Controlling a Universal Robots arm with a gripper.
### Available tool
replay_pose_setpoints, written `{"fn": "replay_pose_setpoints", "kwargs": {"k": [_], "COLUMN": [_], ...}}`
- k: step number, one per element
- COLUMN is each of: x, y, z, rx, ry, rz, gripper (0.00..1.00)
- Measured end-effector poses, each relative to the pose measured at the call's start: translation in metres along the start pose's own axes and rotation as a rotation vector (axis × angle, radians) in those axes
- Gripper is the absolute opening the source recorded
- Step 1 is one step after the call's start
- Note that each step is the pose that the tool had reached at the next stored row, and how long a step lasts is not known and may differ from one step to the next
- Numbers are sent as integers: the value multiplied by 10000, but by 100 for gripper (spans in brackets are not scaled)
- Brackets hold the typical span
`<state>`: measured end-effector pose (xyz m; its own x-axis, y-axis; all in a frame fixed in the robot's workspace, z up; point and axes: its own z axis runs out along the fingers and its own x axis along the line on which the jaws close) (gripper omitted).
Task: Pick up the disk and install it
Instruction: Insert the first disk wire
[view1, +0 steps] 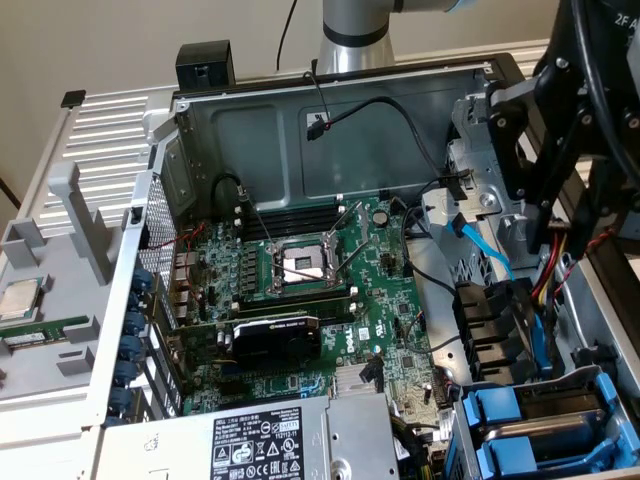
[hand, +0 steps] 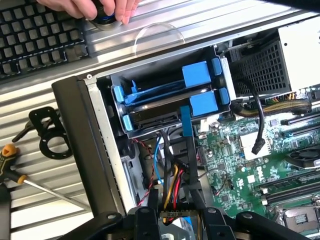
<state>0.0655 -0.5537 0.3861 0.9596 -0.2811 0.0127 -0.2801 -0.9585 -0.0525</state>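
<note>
Ribbed metal bench (view1: 100, 125) w/ open PC case (view1: 270, 135), beige wall (view1: 110, 40)

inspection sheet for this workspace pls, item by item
surface: ribbed light table carrying an open computer case
job's things: two blue carriers stacked in the drive cage; cannot tell which holds the disk
clutter: screwdriver, black bracket, keyboard, loose CPU chip
gripper: gripper hangs over the wiring beside the drive cage
cables: red, yellow and black bundle; blue data cable; loose black cable
surroundings: a person's hand by the keyboard
</note>
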Motion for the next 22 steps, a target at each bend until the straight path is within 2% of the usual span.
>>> {"fn": "replay_pose_setpoints", "kwargs": {"k": [4,9,10,12,16,18,20,21,22], "x": [-4,-16,-17,-21,-21,-21,-21,-20,-21], "y": [-17,-13,-12,-11,-11,-12,-12,-11,-11], "z": [11,34,36,37,38,37,35,34,32], "rx": [-145,-157,-166,-203,-326,-358,-417,-462,-533], "ry": [16,-19,-44,-164,-579,-678,-830,-897,-937], "rz": [-4,32,48,97,301,366,437,461,478], "gripper": [35,35,35,35,35,35,35,35,35]}}
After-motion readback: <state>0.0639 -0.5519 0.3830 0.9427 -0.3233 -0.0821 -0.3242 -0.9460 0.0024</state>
